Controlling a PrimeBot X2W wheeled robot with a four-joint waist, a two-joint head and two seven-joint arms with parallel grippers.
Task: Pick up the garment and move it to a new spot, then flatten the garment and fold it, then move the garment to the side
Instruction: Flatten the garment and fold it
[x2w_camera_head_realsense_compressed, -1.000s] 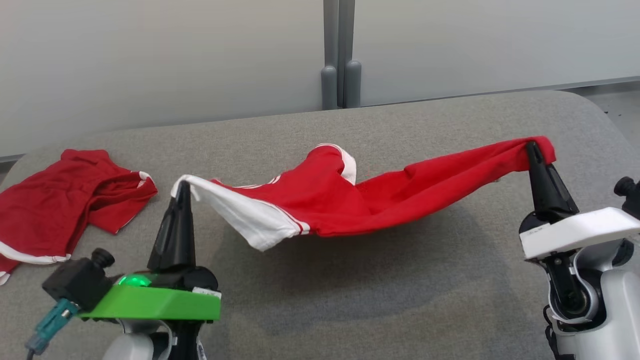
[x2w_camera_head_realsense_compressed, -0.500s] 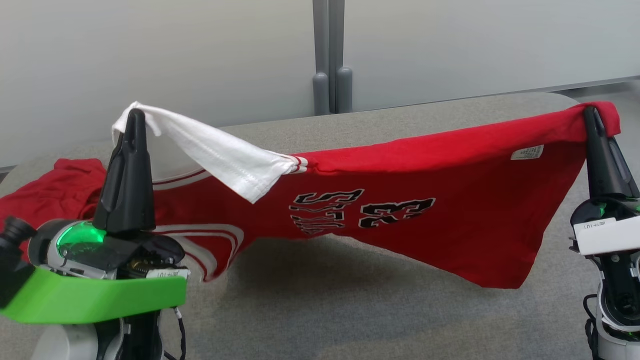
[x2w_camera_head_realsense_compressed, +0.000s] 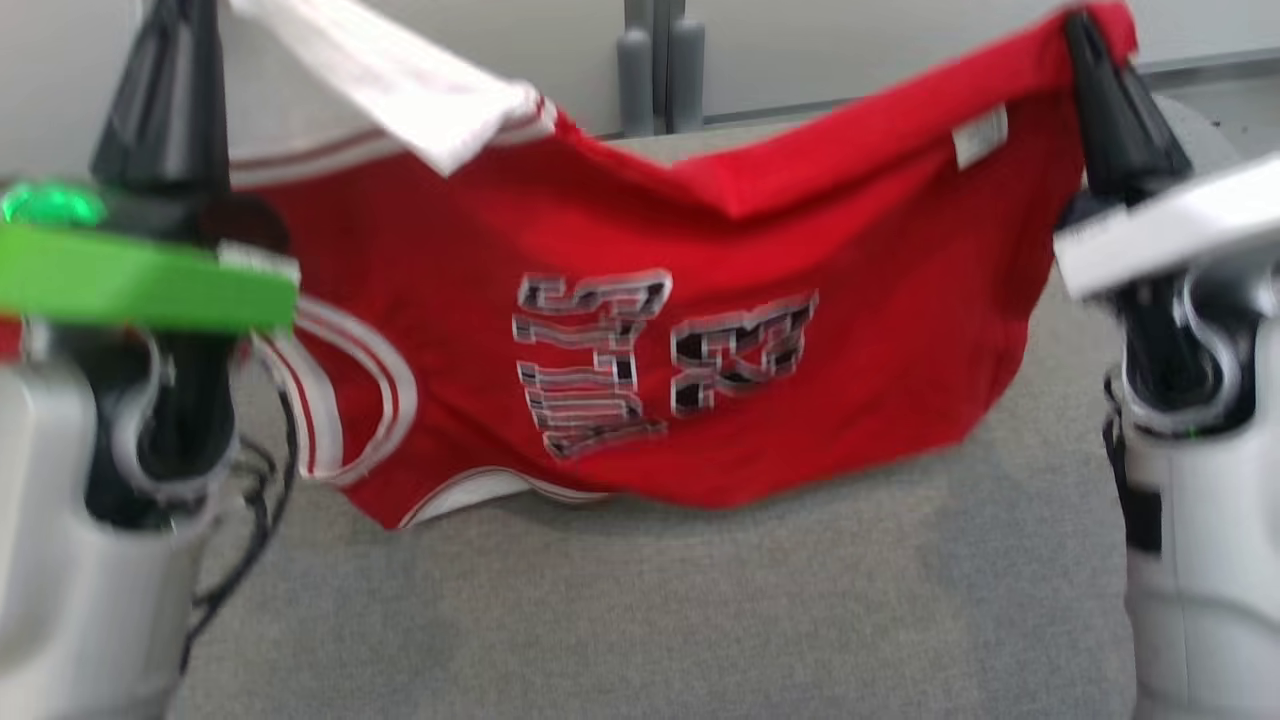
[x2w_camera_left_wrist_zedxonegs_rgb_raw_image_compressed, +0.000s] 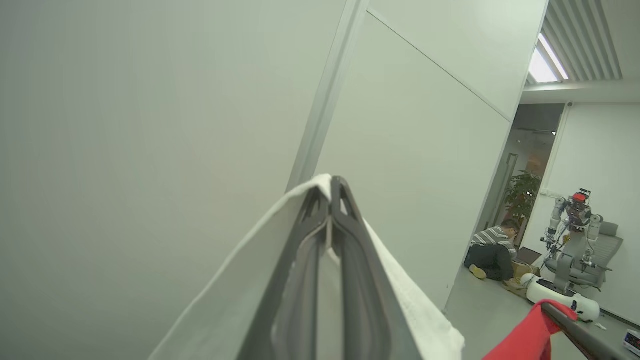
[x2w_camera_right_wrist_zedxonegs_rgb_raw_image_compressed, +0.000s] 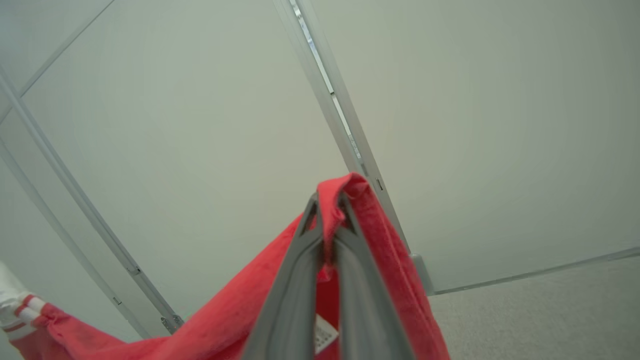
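The head view shows the whole spread. The garment (x2w_camera_head_realsense_compressed: 700, 300) hangs like a banner across the upper half of the frame, strung between the left gripper (x2w_camera_head_realsense_compressed: 178, 40) at upper left and the right gripper (x2w_camera_head_realsense_compressed: 1078, 30) at upper right. Below it is the grey cloth-covered surface (x2w_camera_head_realsense_compressed: 700, 620). Whether the lower hem touches that surface cannot be told through the blur.

Each wrist view shows its own grip up close. In the left wrist view the jaws are pressed together on white sleeve cloth at mid-frame. A person (x2w_camera_left_wrist_zedxonegs_rgb_raw_image_compressed: 492, 250) sits on the floor at the far right, beside a second robot (x2w_camera_left_wrist_zedxonegs_rgb_raw_image_compressed: 570, 240). In the right wrist view the jaws are closed on a fold of red cloth that drapes over the fingertips, with a small white label (x2w_camera_right_wrist_zedxonegs_rgb_raw_image_compressed: 325, 332) just below.

The garment is a red jersey with white sleeves. It has white and red striped trim along the curved openings at lower left, and black and white block lettering across the middle, too smeared to read.
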